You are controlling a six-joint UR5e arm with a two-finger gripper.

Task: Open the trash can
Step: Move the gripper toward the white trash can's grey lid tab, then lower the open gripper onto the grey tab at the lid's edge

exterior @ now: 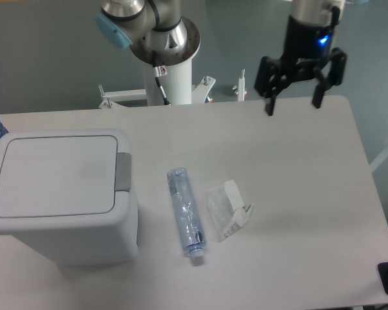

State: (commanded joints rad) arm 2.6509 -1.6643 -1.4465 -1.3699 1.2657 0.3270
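With its lid down, the trash can point(61, 197) sits at my table's point(297, 194) left edge.
My gripper point(293, 102) hangs spread wide over the far edge, well apart; a plastic bottle point(185, 213) and wrapper point(227, 210) lie between.

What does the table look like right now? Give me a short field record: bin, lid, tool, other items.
trash can: left side of table, upright
lid: shut, flat
push tab: grey, on the lid's right edge, untouched
tool: open, empty, above the table's far right edge, well away from the bin
bottle: clear, lying flat right of the bin
wrapper: clear and white packet beside the bottle
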